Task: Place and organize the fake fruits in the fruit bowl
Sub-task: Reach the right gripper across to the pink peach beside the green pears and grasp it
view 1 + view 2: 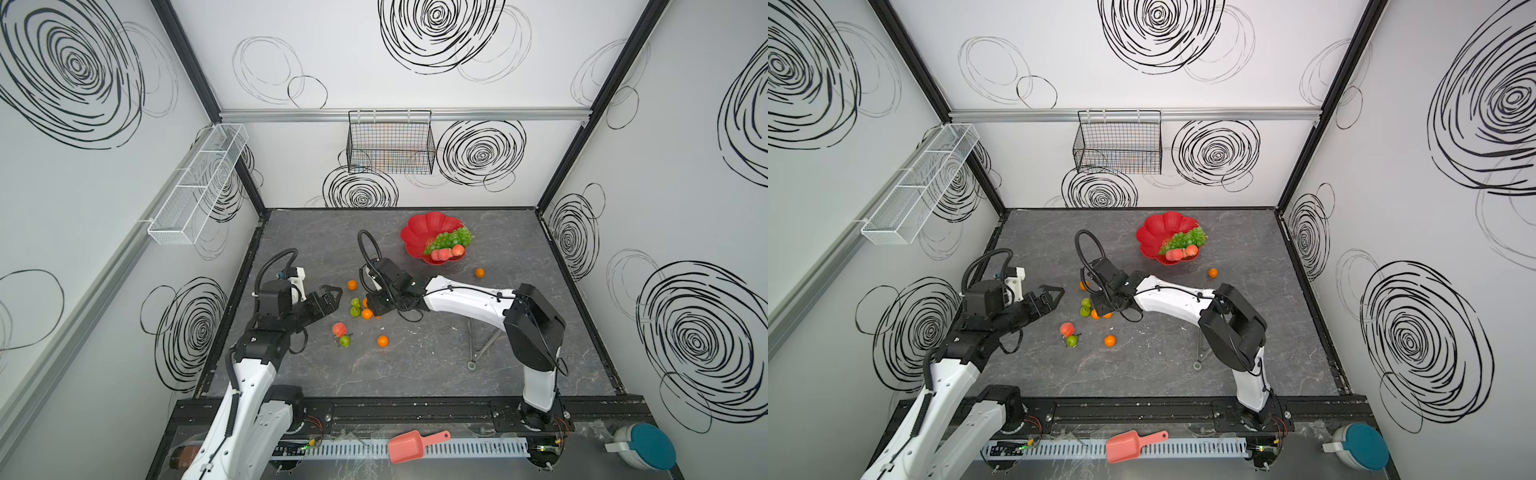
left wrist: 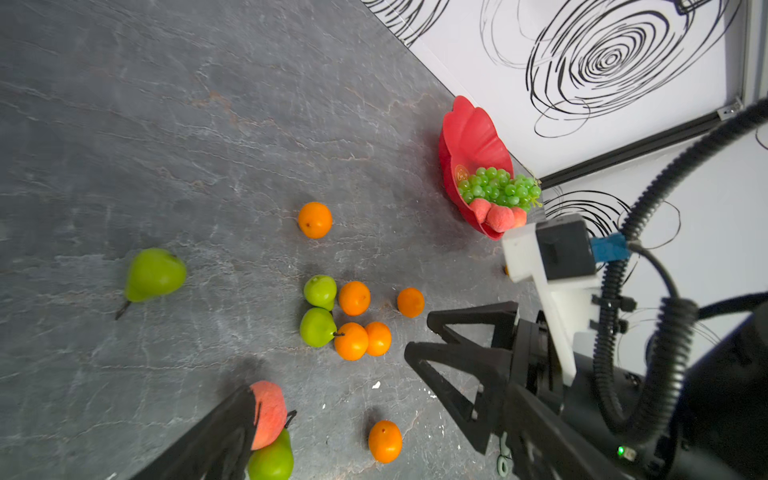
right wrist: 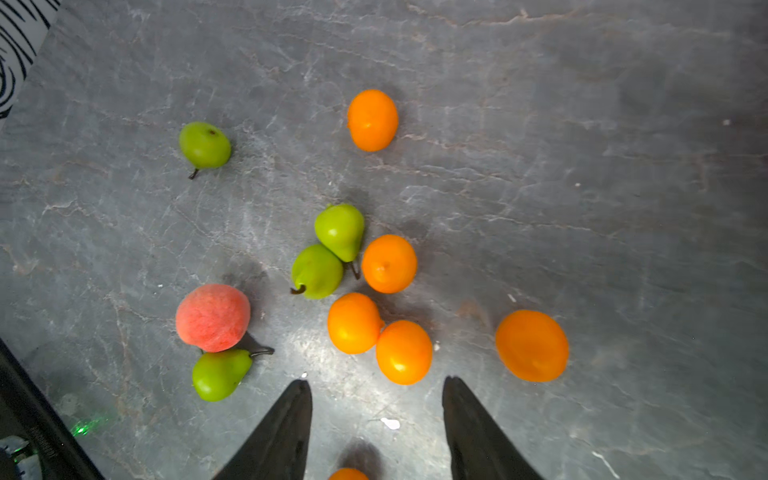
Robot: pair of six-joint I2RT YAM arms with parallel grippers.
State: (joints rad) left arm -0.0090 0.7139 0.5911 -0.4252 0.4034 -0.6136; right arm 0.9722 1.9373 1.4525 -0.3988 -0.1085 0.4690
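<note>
The red fruit bowl (image 1: pixel 415 226) (image 1: pixel 1152 232) stands at the back of the table and holds green grapes (image 1: pixel 453 237) and peaches (image 1: pixel 444 252). Several oranges (image 3: pixel 388 264) and two pears (image 3: pixel 328 253) lie bunched mid-table. My right gripper (image 3: pixel 378 382) (image 1: pixel 368 309) hovers open just short of that bunch, nothing between its fingers. A peach (image 1: pixel 339 329) touches a pear (image 1: pixel 344 341), with an orange (image 1: pixel 382 341) near them. My left gripper (image 1: pixel 332 295) (image 2: pixel 382 395) is open and empty to the left of the bunch. Another pear (image 2: pixel 153 274) lies apart.
One orange (image 1: pixel 479 273) lies alone below the bowl on the right, another (image 1: pixel 352 285) behind the bunch. Metal tongs (image 1: pixel 482 347) lie under the right arm. A salmon-pink scoop (image 1: pixel 411 446) rests on the front rail. Wire baskets (image 1: pixel 390 143) hang on the walls.
</note>
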